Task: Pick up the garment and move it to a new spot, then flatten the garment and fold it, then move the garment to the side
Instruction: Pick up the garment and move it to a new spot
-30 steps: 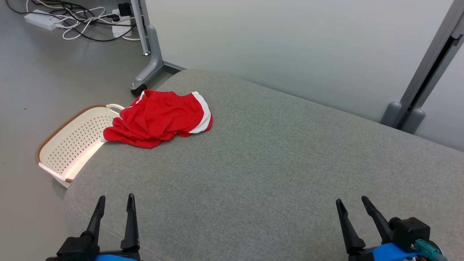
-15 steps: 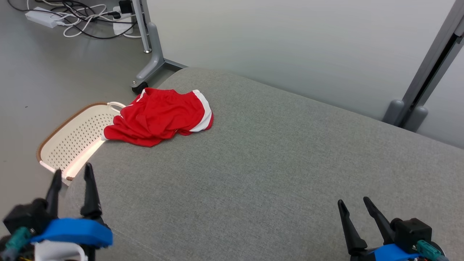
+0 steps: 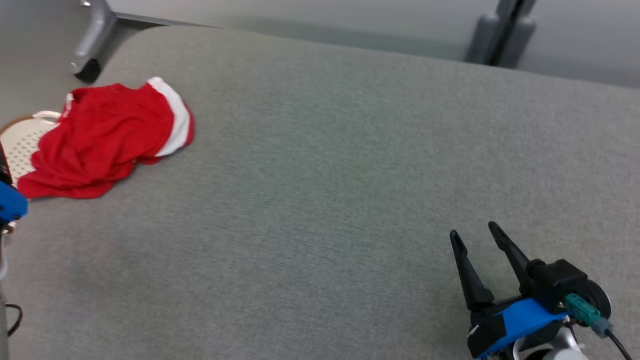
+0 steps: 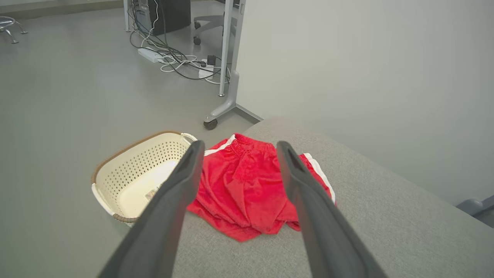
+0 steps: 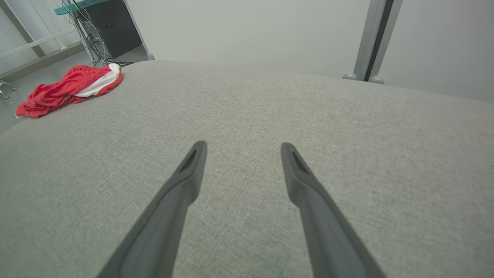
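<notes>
- Basket point(image 3: 20, 144), cream and perforated, sits off the left edge of the grey cushion point(image 3: 325, 175).
- Red garment point(image 3: 100, 142) lies crumpled at that edge, just beside the basket.
- Left gripper point(image 4: 239, 148) hovers near it, fingers spread, empty.
- Right gripper point(image 3: 472, 229), well apart, is likewise spread.

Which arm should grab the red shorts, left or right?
Probably the left. The left gripper is open and aimed at the shorts, which lie at the left end of the cushion. The right gripper is open too, but far across it.
</notes>
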Controlling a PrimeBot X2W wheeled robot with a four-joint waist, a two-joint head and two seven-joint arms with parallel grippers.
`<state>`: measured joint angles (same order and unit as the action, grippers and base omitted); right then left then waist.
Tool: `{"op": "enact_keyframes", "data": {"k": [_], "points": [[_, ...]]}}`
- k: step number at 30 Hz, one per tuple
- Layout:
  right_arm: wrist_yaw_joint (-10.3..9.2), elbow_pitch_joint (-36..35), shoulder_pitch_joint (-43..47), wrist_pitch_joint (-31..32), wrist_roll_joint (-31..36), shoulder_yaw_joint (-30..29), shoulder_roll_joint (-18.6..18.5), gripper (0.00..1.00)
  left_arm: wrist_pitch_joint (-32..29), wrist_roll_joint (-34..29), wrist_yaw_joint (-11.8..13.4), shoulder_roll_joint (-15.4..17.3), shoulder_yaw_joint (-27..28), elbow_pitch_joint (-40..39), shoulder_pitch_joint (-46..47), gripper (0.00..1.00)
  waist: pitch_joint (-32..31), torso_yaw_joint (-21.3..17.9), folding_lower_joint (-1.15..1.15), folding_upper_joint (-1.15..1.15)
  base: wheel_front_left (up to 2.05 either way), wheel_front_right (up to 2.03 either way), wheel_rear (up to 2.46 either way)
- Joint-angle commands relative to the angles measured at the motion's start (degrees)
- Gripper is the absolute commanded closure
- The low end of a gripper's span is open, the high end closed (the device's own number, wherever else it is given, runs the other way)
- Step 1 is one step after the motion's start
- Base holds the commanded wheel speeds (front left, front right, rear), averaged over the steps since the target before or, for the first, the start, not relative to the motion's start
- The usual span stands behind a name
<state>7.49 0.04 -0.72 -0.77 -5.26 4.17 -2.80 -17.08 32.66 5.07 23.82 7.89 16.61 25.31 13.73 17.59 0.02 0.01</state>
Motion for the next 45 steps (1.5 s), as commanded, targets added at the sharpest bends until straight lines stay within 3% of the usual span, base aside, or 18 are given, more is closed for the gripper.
{"op": "enact_keyframes", "data": {"k": [1, 10, 16, 22, 23, 24, 28, 35, 40, 45], "points": [[0.01, -1.0, -1.2, 0.4, 0.7, 0.3, -0.2, 0.00, -1.3, 0.4, 0.5, 0.7, 0.4, 1.3, 1.2, 0.00, 1.7, -1.2, -0.02, -0.01, 0.00, 0.00, 0.00], [0.01, -7.9, -4.6, 3.1, 2.8, 0.8, -1.2, 0.00, -9.8, 5.4, 3.7, 5.1, 5.3, 6.7, 9.4, 0.00, 14.3, -10.1, -0.02, -0.01, 0.00, 0.00, 0.00], [0.02, -11.7, -5.8, 2.7, 3.4, 1.5, -1.5, 0.00, -13.8, 7.2, 5.5, 6.1, 5.8, 8.3, 12.5, 0.00, 20.4, -13.1, -0.02, -0.01, 0.00, 0.00, 0.00], [0.01, -12.2, -7.0, -0.3, 3.7, 2.4, -1.3, 0.00, -20.9, 7.8, 9.1, 5.7, 4.6, 12.2, 12.3, 0.00, 22.5, -14.4, -0.02, -0.01, 0.00, 0.00, 0.00], [0.02, -12.0, -7.1, -0.5, 3.7, 2.5, -1.3, 0.00, -21.4, 8.2, 9.4, 5.2, 4.7, 12.7, 12.1, 0.55, 22.6, -14.5, -0.02, -0.01, 0.00, 0.00, 0.00], [0.01, -11.8, -7.3, -0.8, 3.8, 2.7, -1.2, 0.00, -22.1, 8.3, 9.6, 4.9, 4.6, 13.3, 11.8, 1.00, 22.7, -14.6, -0.02, -0.01, 0.00, 0.00, 0.00], [0.02, -11.2, -8.2, -3.1, 4.4, 3.7, -1.2, 0.00, -21.5, 8.6, 8.8, 4.9, 4.6, 14.6, 10.5, 1.00, 21.8, -14.8, -0.02, -0.01, 0.00, 0.00, 0.00], [0.01, -8.1, -8.3, -6.1, 4.3, 3.7, -1.0, 0.00, -16.9, 7.6, 4.7, 7.7, 4.2, 15.0, 12.3, 1.00, 17.4, -14.4, -0.02, -0.01, 0.00, 0.00, 0.00], [0.01, -3.9, -7.8, -7.9, 2.8, 4.1, -0.5, 0.00, -13.4, 5.3, 0.3, 10.4, 1.9, 13.6, 15.7, 1.00, 10.9, -14.5, -0.02, -0.01, 0.00, 0.00, 0.00], [0.01, 0.7, -6.4, -10.2, 1.4, 4.3, -0.2, 0.00, -14.6, 3.6, -3.4, 11.5, -2.3, 9.1, 19.9, 1.00, 3.6, -15.7, -0.02, -0.01, 0.00, 0.00, 0.00]]}}
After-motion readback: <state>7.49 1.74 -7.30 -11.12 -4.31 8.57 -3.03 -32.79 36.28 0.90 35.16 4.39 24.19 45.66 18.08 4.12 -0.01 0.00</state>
